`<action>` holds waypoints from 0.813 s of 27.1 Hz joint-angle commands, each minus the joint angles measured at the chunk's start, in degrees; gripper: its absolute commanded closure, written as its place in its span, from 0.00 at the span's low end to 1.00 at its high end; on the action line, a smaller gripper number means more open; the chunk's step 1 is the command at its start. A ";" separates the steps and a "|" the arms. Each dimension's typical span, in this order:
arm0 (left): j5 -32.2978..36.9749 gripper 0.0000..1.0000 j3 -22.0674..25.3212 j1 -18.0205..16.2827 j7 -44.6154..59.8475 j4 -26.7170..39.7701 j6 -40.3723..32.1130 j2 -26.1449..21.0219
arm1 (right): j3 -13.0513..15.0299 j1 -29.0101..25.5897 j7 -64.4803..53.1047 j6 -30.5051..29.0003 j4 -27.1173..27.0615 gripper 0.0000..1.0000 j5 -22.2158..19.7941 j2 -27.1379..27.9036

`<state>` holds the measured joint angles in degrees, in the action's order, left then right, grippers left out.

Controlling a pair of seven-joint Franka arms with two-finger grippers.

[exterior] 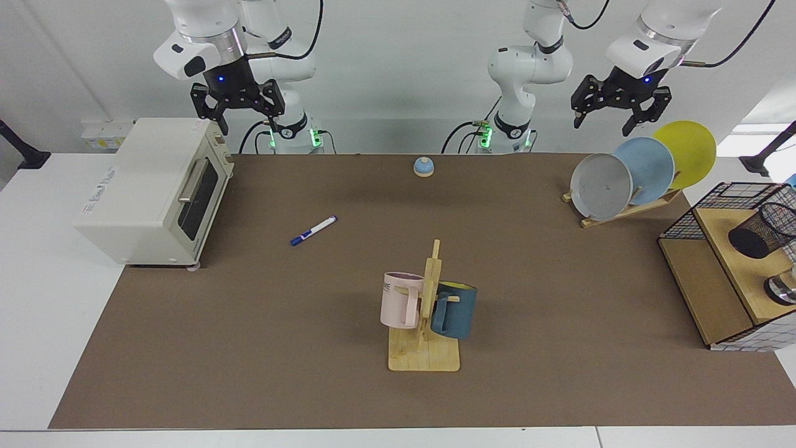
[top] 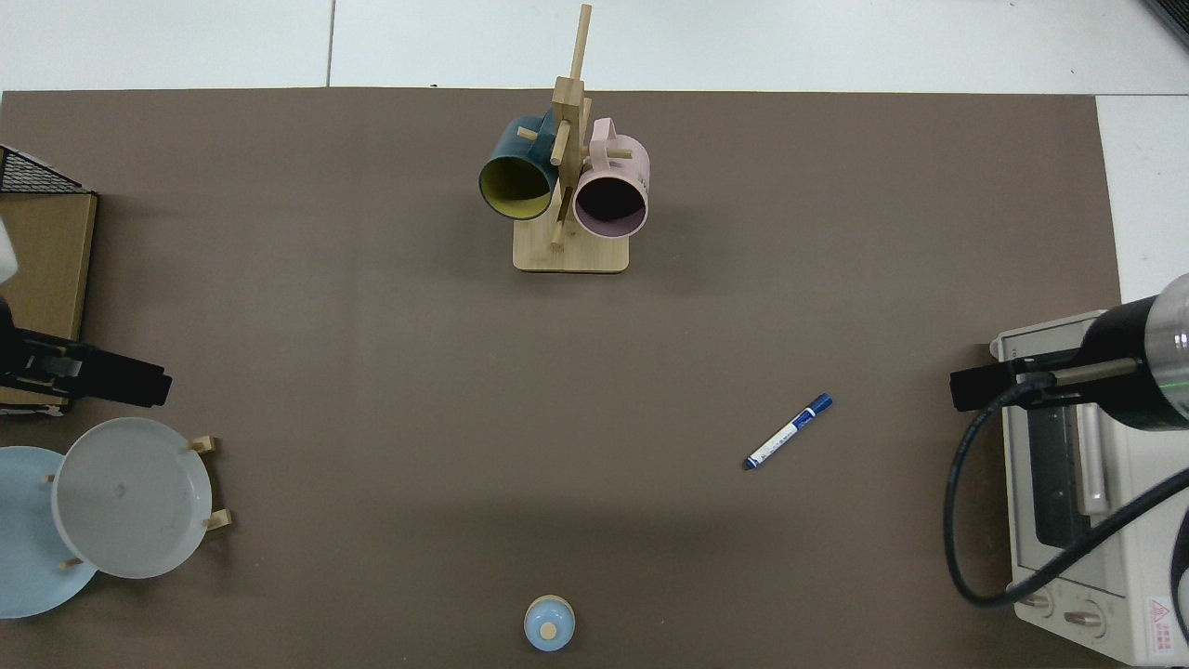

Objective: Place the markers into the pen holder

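Nearest the facing camera stands the wooden mug rack [exterior: 425, 348], a pink mug [exterior: 401, 300] and a dark blue mug [exterior: 454, 309] hung either side of its post, both touching it. Beyond the rack, toward the toaster oven [exterior: 152, 190], the marker [exterior: 313, 230] lies flat on the brown mat [exterior: 249, 348], alone, blue cap pointing toward the oven, well apart from both arms. Farther from the rack, near the arm bases, sits a small blue bell [exterior: 423, 166].

Only the facing view shows the pen holder [exterior: 762, 229]: a black mesh cup lying tilted on a wooden shelf box [exterior: 715, 280], far across the mat from the marker, with a wire basket [exterior: 727, 208] behind it and a shiny metal cylinder [exterior: 785, 287] just beside it. The top view cuts this shelf off at its edge, showing only a corner, but it looks straight down into both mug mouths and shows the marker's white barrel label.

The right gripper [exterior: 239, 118] hangs above the oven's top, fingers spread apart, empty. The left gripper [exterior: 606, 118] hovers above the plate rack [exterior: 628, 208] holding grey, light blue and yellow plates, its fingers likewise spread and empty. Nothing lies between the marker and the rack.
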<state>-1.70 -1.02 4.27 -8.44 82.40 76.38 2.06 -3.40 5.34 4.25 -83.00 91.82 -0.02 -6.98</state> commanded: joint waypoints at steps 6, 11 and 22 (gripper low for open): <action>-0.49 0.00 0.32 0.30 -0.35 -0.75 -0.09 0.05 | -0.12 -0.33 -1.79 1.26 0.55 0.01 1.51 -1.01; -0.49 0.00 0.23 0.39 -0.35 -0.74 -0.27 0.05 | -0.12 -0.33 -1.87 0.47 0.82 0.00 1.51 -1.01; -0.49 0.00 0.15 0.48 -0.43 -0.13 -0.62 0.40 | -0.21 -0.07 18.05 -3.83 4.59 0.01 1.69 -0.93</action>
<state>-1.71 -1.19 4.28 -8.44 82.33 76.33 2.07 -3.38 5.63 11.95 -83.74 93.03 0.05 -7.06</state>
